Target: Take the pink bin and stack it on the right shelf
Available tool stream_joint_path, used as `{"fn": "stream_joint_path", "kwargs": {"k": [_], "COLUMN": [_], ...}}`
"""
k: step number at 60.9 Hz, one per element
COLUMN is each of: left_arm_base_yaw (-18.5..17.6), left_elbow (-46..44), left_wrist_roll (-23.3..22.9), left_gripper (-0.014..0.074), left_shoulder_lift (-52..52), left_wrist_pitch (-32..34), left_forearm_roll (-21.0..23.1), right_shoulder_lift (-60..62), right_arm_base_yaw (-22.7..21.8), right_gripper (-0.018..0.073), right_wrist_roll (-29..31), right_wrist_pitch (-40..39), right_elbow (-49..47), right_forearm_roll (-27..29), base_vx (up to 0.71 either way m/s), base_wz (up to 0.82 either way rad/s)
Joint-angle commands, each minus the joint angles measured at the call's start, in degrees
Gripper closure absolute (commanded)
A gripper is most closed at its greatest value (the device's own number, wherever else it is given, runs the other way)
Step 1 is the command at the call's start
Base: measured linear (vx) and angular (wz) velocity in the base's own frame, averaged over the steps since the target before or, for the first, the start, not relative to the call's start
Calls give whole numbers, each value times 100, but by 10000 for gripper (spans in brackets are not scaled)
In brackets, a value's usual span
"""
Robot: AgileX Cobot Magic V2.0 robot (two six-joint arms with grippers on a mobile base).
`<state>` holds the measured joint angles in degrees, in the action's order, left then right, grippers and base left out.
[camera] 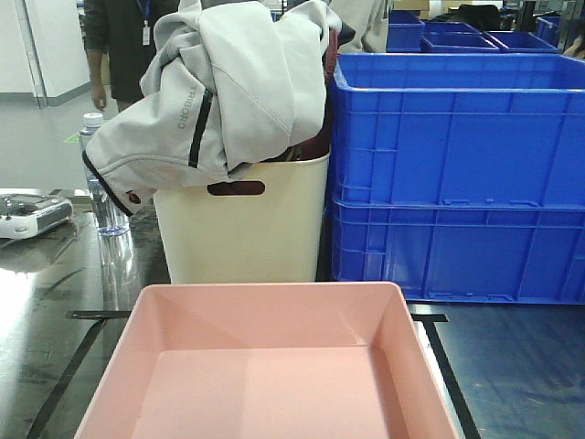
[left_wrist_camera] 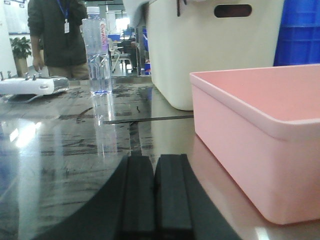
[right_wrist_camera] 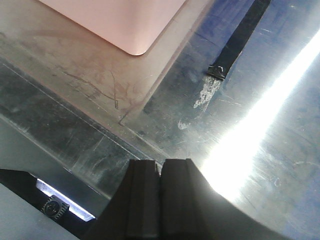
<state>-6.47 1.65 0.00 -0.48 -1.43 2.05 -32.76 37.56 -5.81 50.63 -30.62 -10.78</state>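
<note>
The pink bin (camera: pixel 265 315) stands empty on the right shelf (camera: pixel 512 366), a shiny dark top marked with black tape lines (camera: pixel 450 361). In the left wrist view the pink bin (left_wrist_camera: pixel 250 145) is just right of my left gripper (left_wrist_camera: pixel 154 159), which is shut on nothing and hovers low over the shelf top (left_wrist_camera: pixel 65 150). From the right wrist view, one corner of the pink bin (right_wrist_camera: pixel 115 20) shows at the top. My right gripper (right_wrist_camera: pixel 161 162) is shut and empty there, apart from the bin, above the shelf's near edge (right_wrist_camera: pixel 60 145).
Behind the bin stands a cream bin (camera: pixel 242 229) stuffed with a grey jacket (camera: pixel 228 82). Stacked blue crates (camera: pixel 457 183) are at the back right. A water bottle (camera: pixel 101 183) and a white controller (camera: pixel 32 215) sit at the left. A person (camera: pixel 119 46) stands beyond.
</note>
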Motion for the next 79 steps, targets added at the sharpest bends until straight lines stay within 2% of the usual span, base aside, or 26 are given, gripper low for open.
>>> {"fn": "stream_joint_path", "kwargs": {"k": [1, 9, 67, 71, 73, 79], "left_arm_base_yaw": [135, 198, 198, 198, 198, 198], "left_elbow": [83, 83, 83, 83, 83, 83], "left_wrist_roll": [-185, -191, -181, -181, -181, -181], "left_gripper": [603, 603, 603, 603, 603, 603], "left_shoulder_lift": [-115, -115, -109, -109, -109, -109], "left_wrist_pitch": [491, 506, 510, 510, 510, 510], "left_forearm_roll": [23, -272, -257, -257, -257, -257], "right_shoulder_lift": [-5, -5, 18, 102, 170, 657], "right_arm_base_yaw": [24, 24, 18, -148, -272, -884], "right_gripper": [568, 568, 568, 568, 568, 568], "right_wrist_roll": [62, 62, 95, 93, 32, 40], "right_wrist_pitch": [-318, -318, -318, -397, -578, -1786], "right_elbow": [-171, -171, -171, -120, -69, 367], "right_forearm_roll": [-127, -127, -241, -717, -753, -746], "base_vx": [0, 0, 0, 0, 0, 0], "base_wz": [0, 0, 0, 0, 0, 0]}}
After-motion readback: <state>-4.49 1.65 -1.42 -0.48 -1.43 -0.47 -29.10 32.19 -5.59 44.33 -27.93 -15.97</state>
